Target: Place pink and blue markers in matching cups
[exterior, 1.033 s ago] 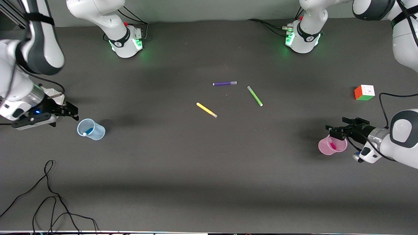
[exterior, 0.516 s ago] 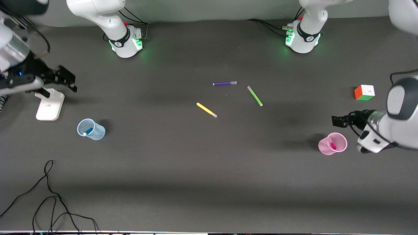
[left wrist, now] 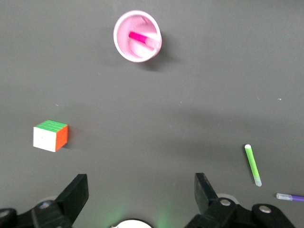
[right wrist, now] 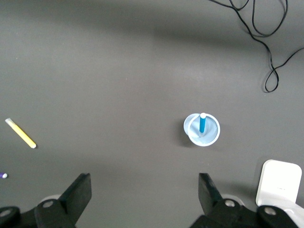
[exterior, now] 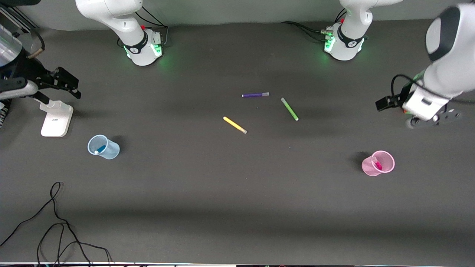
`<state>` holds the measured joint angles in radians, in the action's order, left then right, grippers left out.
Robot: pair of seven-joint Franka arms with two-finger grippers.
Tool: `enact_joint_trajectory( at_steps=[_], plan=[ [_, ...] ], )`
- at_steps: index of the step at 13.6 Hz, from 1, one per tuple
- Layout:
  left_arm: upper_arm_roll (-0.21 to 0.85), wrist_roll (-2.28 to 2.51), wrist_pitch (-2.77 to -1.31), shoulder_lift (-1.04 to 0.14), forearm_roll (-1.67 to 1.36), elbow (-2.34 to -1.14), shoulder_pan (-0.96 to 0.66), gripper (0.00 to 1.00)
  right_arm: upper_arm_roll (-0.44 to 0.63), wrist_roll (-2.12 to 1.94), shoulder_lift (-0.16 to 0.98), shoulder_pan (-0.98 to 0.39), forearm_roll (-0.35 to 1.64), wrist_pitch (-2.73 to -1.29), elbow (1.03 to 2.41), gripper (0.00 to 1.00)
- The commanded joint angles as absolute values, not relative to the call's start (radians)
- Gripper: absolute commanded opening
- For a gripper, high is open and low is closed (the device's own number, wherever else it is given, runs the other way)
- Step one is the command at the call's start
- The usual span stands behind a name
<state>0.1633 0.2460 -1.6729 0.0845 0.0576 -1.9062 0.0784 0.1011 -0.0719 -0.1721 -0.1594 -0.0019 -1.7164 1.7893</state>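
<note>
The pale blue cup [exterior: 108, 151] stands toward the right arm's end of the table with the blue marker [exterior: 99, 149] in it; both show in the right wrist view, cup [right wrist: 212, 136] and marker [right wrist: 202, 124]. The pink cup [exterior: 386, 162] stands toward the left arm's end with the pink marker [exterior: 377, 164] in it; the left wrist view shows cup [left wrist: 124, 47] and marker [left wrist: 137, 36]. My right gripper [exterior: 70, 83] [right wrist: 142, 183] is open, empty, up over the white stand. My left gripper [exterior: 385, 103] [left wrist: 140, 183] is open, empty, up over the colour cube.
A purple marker [exterior: 255, 95], a green marker [exterior: 289, 109] and a yellow marker [exterior: 235, 125] lie mid-table. A colour cube [left wrist: 51, 136] sits under my left hand. A white stand [exterior: 56, 118] is near my right gripper. A black cable [exterior: 55, 222] lies by the table's near edge.
Both grippers have risen from beside their cups and drawn back toward the robots' bases. The markers stay in the cups. The white stand is now uncovered.
</note>
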Motion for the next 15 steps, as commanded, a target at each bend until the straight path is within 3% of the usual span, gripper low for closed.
enact_joint_trajectory(
  at_steps=[1,3,7,10,13,15],
  plan=[
    [0.155,0.235,-1.62,0.095,0.08,-1.847,0.058,0.99,0.098,-0.032,-0.066,-0.15,0.009,-1.655,1.634,1.0],
    [0.114,0.235,-1.56,0.077,0.078,-1.777,-0.007,0.99,0.098,-0.008,-0.037,-0.15,0.011,-1.654,1.602,1.0],
    [-0.049,0.233,-1.589,0.066,0.075,-1.75,-0.202,0.99,0.101,0.009,-0.043,-0.15,0.059,-1.629,1.626,1.0],
    [-0.028,0.221,-1.605,0.057,0.074,-1.747,-0.175,0.99,0.109,0.057,-0.038,-0.15,0.086,-1.592,1.626,1.0],
    [0.112,0.192,-1.603,0.052,0.071,-1.741,-0.023,0.99,0.109,0.051,-0.034,-0.152,0.075,-1.594,1.621,1.0],
    [0.115,0.192,-1.595,0.051,0.071,-1.73,-0.028,0.99,0.109,0.046,-0.012,-0.15,0.049,-1.603,1.626,1.0]
  ],
)
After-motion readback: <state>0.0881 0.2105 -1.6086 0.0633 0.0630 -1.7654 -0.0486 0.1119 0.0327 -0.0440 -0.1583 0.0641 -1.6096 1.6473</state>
